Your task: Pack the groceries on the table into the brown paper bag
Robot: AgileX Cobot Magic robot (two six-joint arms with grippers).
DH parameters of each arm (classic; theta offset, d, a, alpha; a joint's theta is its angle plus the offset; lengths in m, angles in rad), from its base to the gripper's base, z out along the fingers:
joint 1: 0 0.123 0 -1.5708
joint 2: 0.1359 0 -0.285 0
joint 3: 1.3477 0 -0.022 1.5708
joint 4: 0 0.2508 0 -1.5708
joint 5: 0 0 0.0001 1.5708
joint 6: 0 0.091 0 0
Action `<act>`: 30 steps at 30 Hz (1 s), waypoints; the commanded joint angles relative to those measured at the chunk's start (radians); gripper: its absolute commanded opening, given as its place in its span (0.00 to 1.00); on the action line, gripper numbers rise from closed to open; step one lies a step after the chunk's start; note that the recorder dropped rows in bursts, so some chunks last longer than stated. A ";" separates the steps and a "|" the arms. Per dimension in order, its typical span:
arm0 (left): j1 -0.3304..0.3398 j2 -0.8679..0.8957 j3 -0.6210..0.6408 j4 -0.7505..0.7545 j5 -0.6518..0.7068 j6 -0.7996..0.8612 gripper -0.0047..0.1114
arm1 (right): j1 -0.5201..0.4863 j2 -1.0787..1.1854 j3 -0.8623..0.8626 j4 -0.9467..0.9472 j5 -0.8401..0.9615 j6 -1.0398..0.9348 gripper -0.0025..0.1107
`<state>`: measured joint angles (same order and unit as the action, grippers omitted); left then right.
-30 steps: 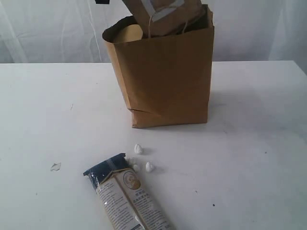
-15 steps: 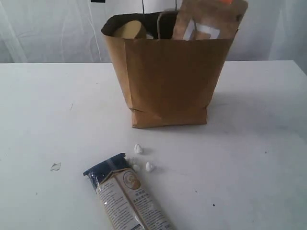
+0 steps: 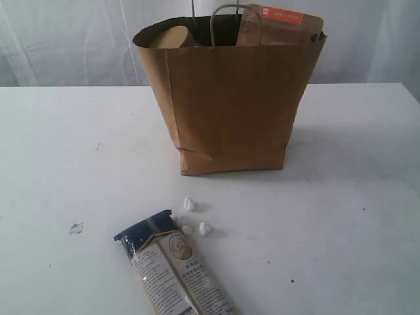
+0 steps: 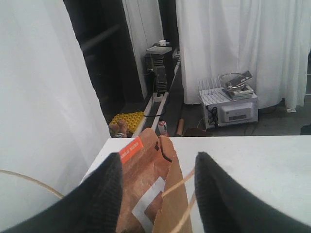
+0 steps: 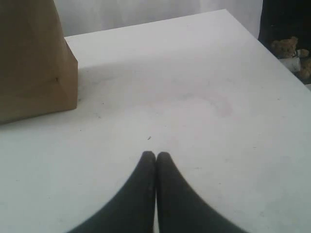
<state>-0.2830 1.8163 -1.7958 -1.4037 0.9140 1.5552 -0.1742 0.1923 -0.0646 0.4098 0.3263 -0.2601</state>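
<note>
Standing in the brown paper bag (image 3: 230, 105), one brown red-labelled pouch (image 3: 279, 26) pokes above the rim, just under the left gripper (image 4: 158, 156), whose fingers are half open and grip nothing. Label print unreadable. One tan-lidded jar (image 3: 172, 36) beside it. On the table (image 3: 354, 197): one long blue-topped noodle packet (image 3: 174, 266), text too small to read, w/ approx. three small white lumps (image 3: 205, 228) by its blue end. Right gripper (image 5: 156, 155) — tips pressed together over bare tabletop.

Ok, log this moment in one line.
left gripper: open over pouch | pouch: in bag, top showing | right gripper: shut above table | on table: noodle packet, white lumps
</note>
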 commanded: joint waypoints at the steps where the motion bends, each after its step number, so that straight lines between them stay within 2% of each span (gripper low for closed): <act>1: 0.001 -0.053 -0.007 -0.022 0.031 -0.027 0.48 | 0.004 0.004 0.004 0.002 -0.010 0.004 0.02; 5: 0.001 -0.109 -0.007 -0.002 0.056 -0.042 0.48 | 0.004 0.004 0.004 0.002 -0.010 0.004 0.02; 8: 0.001 -0.161 -0.007 0.087 0.068 -0.066 0.46 | 0.004 0.004 0.004 0.002 -0.010 0.004 0.02; 12: 0.001 -0.243 -0.007 0.298 0.031 -0.223 0.29 | 0.004 0.004 0.004 0.002 -0.010 0.004 0.02; 17: 0.001 -0.331 -0.007 0.608 -0.021 -0.449 0.04 | 0.004 0.004 0.004 0.002 -0.010 0.004 0.02; 20: 0.001 -0.355 -0.007 0.769 -0.048 -0.625 0.04 | 0.004 0.004 0.004 0.002 -0.010 0.004 0.02; 22: 0.001 -0.363 -0.007 0.966 -0.054 -0.862 0.04 | 0.004 0.004 0.004 0.002 -0.010 0.004 0.02; 23: 0.001 -0.363 0.001 1.102 -0.043 -1.051 0.04 | 0.004 0.004 0.004 -0.003 -0.010 0.002 0.02; 25: 0.001 -0.363 0.053 1.298 -0.038 -1.239 0.04 | 0.004 0.004 0.004 -0.005 -0.010 0.002 0.02; 27: 0.001 -0.363 0.137 1.392 -0.038 -1.330 0.04 | 0.004 0.004 0.004 -0.005 -0.010 0.002 0.02; 30: 0.001 -0.376 0.294 1.404 -0.061 -1.352 0.04 | 0.004 0.004 0.004 -0.005 -0.010 0.002 0.02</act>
<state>-0.2808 1.4621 -1.5893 -0.0055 0.8638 0.2402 -0.1742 0.1923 -0.0646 0.4080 0.3263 -0.2601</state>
